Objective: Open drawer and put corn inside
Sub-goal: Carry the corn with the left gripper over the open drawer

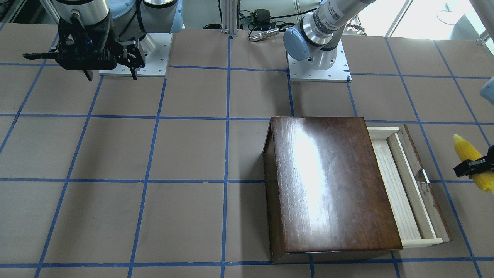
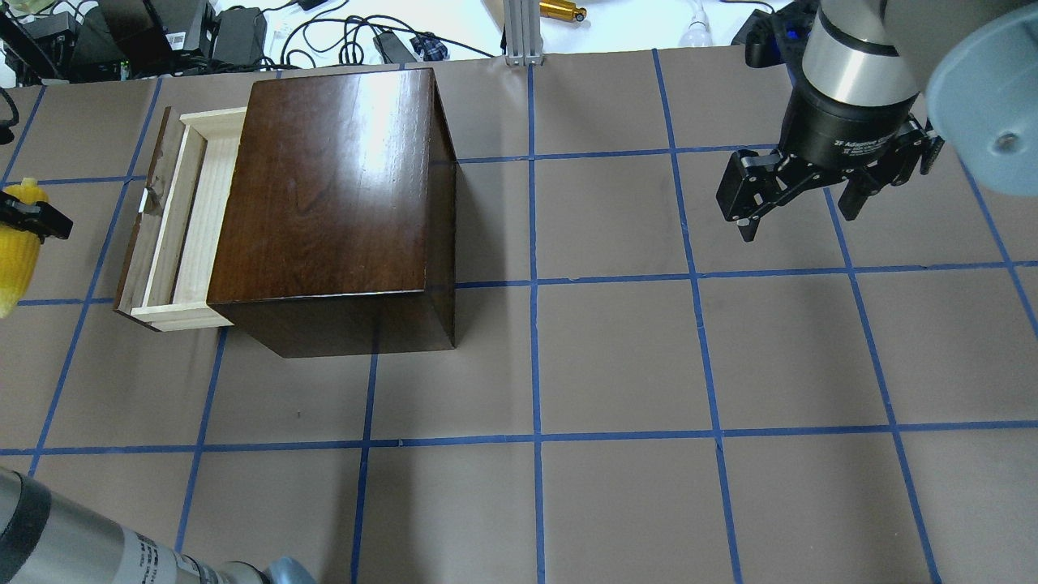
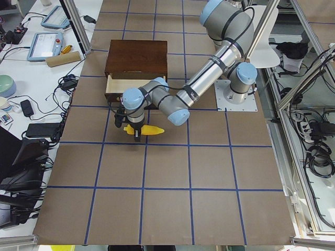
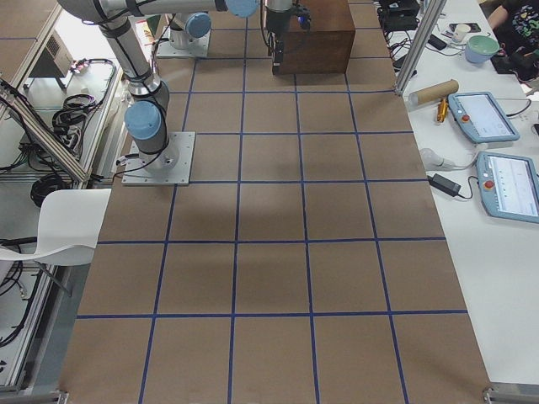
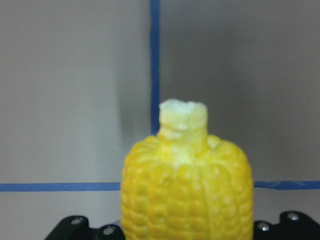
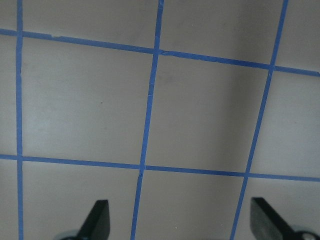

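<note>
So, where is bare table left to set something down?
The table between the box and the right end effector is bare, as are the rows nearer the robot. It is tight beside the open drawer, where the left end effector holds the corn.

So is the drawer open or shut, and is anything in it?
Open: the drawer sticks out of the box, its visible pale floor bare. The left tool holds the corn beside it.
</note>
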`<move>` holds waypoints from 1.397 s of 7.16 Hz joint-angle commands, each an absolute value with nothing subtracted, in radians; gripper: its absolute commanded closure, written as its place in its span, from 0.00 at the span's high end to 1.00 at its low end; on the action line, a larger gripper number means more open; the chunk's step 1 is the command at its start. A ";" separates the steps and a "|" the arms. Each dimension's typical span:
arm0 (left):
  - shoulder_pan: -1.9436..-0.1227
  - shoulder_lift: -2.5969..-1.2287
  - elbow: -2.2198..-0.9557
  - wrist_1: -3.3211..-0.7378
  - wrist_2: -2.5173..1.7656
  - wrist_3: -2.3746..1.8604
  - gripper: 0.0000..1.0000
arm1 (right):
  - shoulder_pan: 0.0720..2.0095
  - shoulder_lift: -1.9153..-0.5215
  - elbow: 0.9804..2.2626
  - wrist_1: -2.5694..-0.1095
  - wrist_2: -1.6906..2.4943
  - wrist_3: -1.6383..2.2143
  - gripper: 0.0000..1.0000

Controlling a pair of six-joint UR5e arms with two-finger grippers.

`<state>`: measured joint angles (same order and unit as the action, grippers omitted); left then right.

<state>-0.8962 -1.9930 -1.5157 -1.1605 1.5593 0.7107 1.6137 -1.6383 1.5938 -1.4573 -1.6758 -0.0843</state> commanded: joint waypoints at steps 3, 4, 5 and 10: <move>-1.079 -1.849 -1.505 -1.318 1.519 0.502 0.00 | 1.614 -1.637 1.594 -1.457 -1.675 -0.084 1.00; -1.125 -1.850 -1.506 -1.318 1.519 0.436 0.00 | 1.614 -1.638 1.594 -1.457 -1.675 -0.084 1.00; -1.155 -1.864 -1.508 -1.318 1.519 0.399 0.00 | 1.614 -1.637 1.594 -1.457 -1.675 -0.084 1.00; -1.183 -1.893 -1.535 -1.302 1.448 0.407 0.00 | 1.614 -1.638 1.594 -1.457 -1.675 -0.084 1.00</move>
<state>-1.1813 -1.8895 -1.5271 -1.3029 1.4595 0.4079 1.6137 -1.6373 1.5938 -1.4573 -1.6758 -0.0844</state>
